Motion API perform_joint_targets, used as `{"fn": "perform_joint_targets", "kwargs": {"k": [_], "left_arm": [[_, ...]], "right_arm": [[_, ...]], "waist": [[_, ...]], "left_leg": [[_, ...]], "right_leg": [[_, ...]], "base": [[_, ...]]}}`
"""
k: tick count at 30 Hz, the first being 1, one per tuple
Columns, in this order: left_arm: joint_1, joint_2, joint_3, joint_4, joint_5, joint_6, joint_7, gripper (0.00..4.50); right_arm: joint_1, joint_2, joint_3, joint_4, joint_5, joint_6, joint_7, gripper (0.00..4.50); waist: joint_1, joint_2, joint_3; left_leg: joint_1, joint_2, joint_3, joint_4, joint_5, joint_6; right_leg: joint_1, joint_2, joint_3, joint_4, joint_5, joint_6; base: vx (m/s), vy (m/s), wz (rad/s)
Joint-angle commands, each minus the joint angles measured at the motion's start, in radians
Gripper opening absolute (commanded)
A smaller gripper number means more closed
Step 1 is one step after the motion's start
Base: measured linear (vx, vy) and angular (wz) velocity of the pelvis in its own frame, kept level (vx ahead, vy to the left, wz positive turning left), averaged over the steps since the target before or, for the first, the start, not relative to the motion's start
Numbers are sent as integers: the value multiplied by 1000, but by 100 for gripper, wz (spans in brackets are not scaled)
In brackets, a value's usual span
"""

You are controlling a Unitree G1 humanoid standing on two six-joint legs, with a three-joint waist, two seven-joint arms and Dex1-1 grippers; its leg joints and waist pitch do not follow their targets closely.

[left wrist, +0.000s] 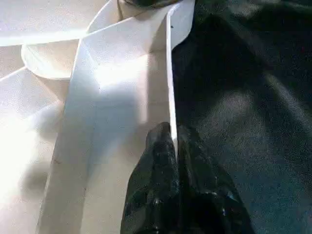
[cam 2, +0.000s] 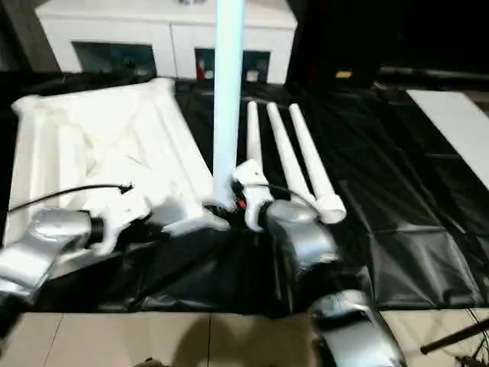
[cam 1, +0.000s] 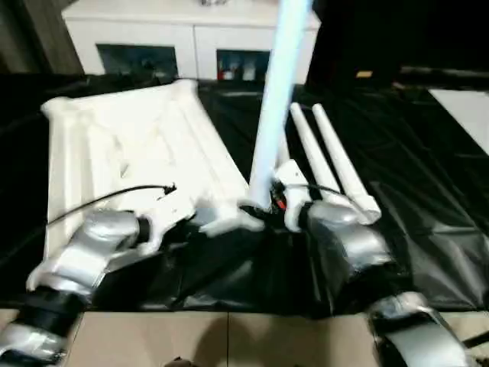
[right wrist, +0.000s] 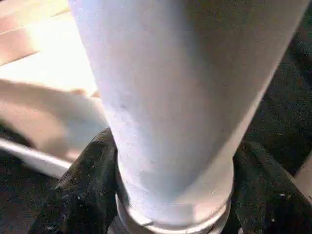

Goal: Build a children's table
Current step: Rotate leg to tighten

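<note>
The tabletop (cam 1: 130,145) rim is pinched by the left gripper (left wrist: 174,146); an upright leg (cam 1: 273,115) at its near corner is seemingly clasped by the right gripper (right wrist: 170,195)

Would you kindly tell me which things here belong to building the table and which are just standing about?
Job:
- white ribbed plastic tabletop
- upright white tube leg
- spare white tapered legs lying on the sheet

Standing about:
- white glass-doored cabinet
- black plastic sheet

the upright white tapered plastic tube leg (cam 1: 276,92) blocks the centre, with the right end effector (right wrist: 170,195) clasped round its base. at nine o'clock the upturned white ribbed plastic tabletop (cam 1: 130,145) fills the ground; at two o'clock loose white tube legs (cam 2: 294,157) lie together. open black plastic sheet (cam 1: 428,199) at three o'clock leaves passage.
</note>
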Motion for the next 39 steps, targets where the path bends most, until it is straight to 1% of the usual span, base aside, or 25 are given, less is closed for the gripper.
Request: {"fn": "perform_joint_targets", "kwargs": {"k": [1, 2, 3, 4, 5, 6, 8, 9, 10, 13, 14, 15, 16, 17, 18, 19, 21, 25, 26, 27, 28, 30, 33, 34, 39], "left_arm": [[-11, -29, 10, 1, 27, 43, 75, 0], [-35, -133, 24, 2, 59, 138, 235, 0], [-52, -197, 31, 9, 77, 188, 328, 0], [-65, -233, 30, 19, 91, 208, 380, 0], [-68, -244, 30, 22, 96, 213, 395, 0], [-80, -280, 23, 33, 105, 224, 432, 0], [-87, -301, 18, 40, 110, 228, 450, 0], [-94, -313, 5, 47, 118, 232, 453, 0], [-98, -317, -1, 51, 122, 236, 455, 0], [-100, -314, -4, 54, 123, 238, 452, 0], [-99, -299, -2, 52, 123, 240, 441, 0], [-98, -288, 0, 52, 122, 241, 433, 0], [-97, -287, 1, 51, 123, 242, 432, 0], [-93, -275, 9, 45, 136, 255, 421, 0], [-92, -272, 11, 44, 138, 258, 419, 0], [-92, -263, 18, 42, 145, 269, 416, 0], [-95, -250, 21, 46, 145, 265, 407, 0], [-85, -208, 5, 34, 135, 225, 341, 0], [-76, -187, -5, 27, 129, 194, 305, 0], [-60, -159, -12, 16, 124, 188, 270, 0], [-55, -150, -14, 12, 123, 187, 260, 0], [-43, -125, -23, 6, 115, 146, 217, 0], [-14, -55, -28, -11, 92, 61, 116, 0], [-8, -38, -27, -14, 84, 49, 96, 0], [14, 52, -15, 6, 60, -139, -12, 0]], "right_arm": [[0, 19, -25, 88, -29, 33, -115, 270], [-52, 107, -56, 196, -28, 29, -303, 270], [-84, 154, -70, 258, -32, 18, -413, 270], [-102, 179, -78, 292, -32, 8, -474, 270], [-108, 187, -81, 302, -32, 4, -492, 270], [-125, 211, -84, 333, -37, -11, -541, 270], [-134, 224, -86, 350, -39, -19, -566, 270], [-146, 242, -94, 365, -30, -29, -569, 270], [-157, 252, -102, 376, -24, -39, -571, 270], [-164, 256, -107, 381, -20, -47, -568, 270], [-176, 258, -121, 384, -6, -63, -540, 270], [-184, 257, -129, 385, 3, -73, -521, 305], [-186, 257, -130, 386, 3, -76, -520, 305], [-210, 257, -146, 406, 4, -102, -497, 340], [-216, 256, -149, 411, 4, -108, -495, 342], [-242, 248, -152, 428, -3, -135, -497, 349], [-260, 233, -151, 422, -4, -144, -476, 383], [-271, 190, -128, 354, -17, -127, -420, 406], [-262, 172, -121, 311, -15, -113, -387, 406], [-245, 146, -117, 244, -5, -84, -342, 406], [-239, 137, -118, 221, 1, -71, -328, 406], [-224, 116, -114, 181, -1, -54, -292, 406], [-154, 41, -77, 28, 0, 16, -178, 406], [-135, 21, -65, -9, 0, 32, -146, 406], [-4, -119, 9, -232, 16, 130, 51, 406]], "waist": [[-4, 15, -57], [-2, 14, -56], [-10, 11, -51], [-7, 10, -51], [-5, 8, -54], [0, 3, -55], [4, 4, -57], [6, 1, -58], [7, 5, -60], [7, 6, -63], [8, 12, -63], [6, 11, -63], [5, 10, -63], [5, 15, -64], [1, 15, -63], [0, 23, -63], [-12, 18, -64], [-19, 17, -71], [-18, 18, -71], [-17, 22, -73], [-18, 20, -77], [-17, 20, -76], [-11, 17, -75], [-7, 21, -75], [11, 17, -71]], "left_leg": [[11, 14, -3, -82, -284, -51], [12, 12, -2, -83, -291, -54], [16, 15, -2, -84, -318, -67], [24, 12, -5, -84, -341, -77], [27, 12, -6, -82, -346, -75], [23, 10, -5, -82, -348, -67], [18, 7, -4, -83, -336, -51], [15, 7, -4, -83, -328, -45], [11, 6, -4, -83, -304, -41], [6, 6, -3, -82, -271, -35], [6, 6, -3, -81, -270, -36], [4, 6, -4, -82, -271, -36], [4, 6, -3, -82, -274, -35], [3, 6, -4, -82, -278, -36], [4, 6, -4, -83, -289, -37], [4, 7, -5, -83, -297, -39], [-9, 4, -10, -85, -277, -43], [-9, 7, -6, -76, -209, -20], [-8, 7, -5, -74, -195, -15], [-9, 6, -5, -72, -164, -5], [-11, 6, -4, -68, -122, 6], [-6, 7, -1, -67, -110, 20], [-3, 10, 0, -68, -111, 25], [1, 10, 1, -68, -116, 20], [8, 15, 2, -74, -153, 7]], "right_leg": [[36, -52, 38, -84, -212, -209], [35, -52, 38, -86, -230, -205], [28, -54, 40, -88, -283, -204], [25, -57, 37, -97, -365, -180], [23, -58, 37, -100, -377, -167], [22, -56, 37, -102, -369, -148], [23, -53, 38, -102, -346, -128], [24, -53, 38, -101, -333, -125], [27, -53, 38, -97, -301, -125], [29, -51, 36, -91, -237, -131], [29, -51, 36, -90, -229, -134], [30, -50, 35, -89, -222, -137], [30, -50, 35, -90, -217, -140], [30, -51, 35, -88, -218, -141], [30, -50, 34, -91, -227, -143], [28, -51, 34, -90, -229, -148], [40, -49, 30, -86, -206, -147], [40, -48, 31, -79, -100, -182], [39, -48, 31, -77, -77, -190], [45, -46, 30, -71, -21, -201], [47, -43, 30, -63, 57, -210], [43, -42, 29, -61, 98, -228], [47, -43, 29, -62, 93, -236], [44, -42, 28, -64, 85, -234], [43, -43, 31, -69, 38, -208]], "base": [[0, 0, 0], [0, 0, 0], [0, 0, 0], [0, 0, 0], [0, 0, 0], [0, 0, 0], [0, 0, 0], [0, 0, 0], [0, 0, 0], [0, 0, 0], [0, 0, 0], [0, 0, 0], [0, 0, 0], [0, 0, 0], [0, 0, 0], [0, 0, 0], [0, 0, 0], [0, 0, 0], [0, 0, 0], [0, 0, 0], [0, 0, 0], [0, 0, 0], [0, 0, 0], [0, 0, 0], [0, 0, 0]]}}
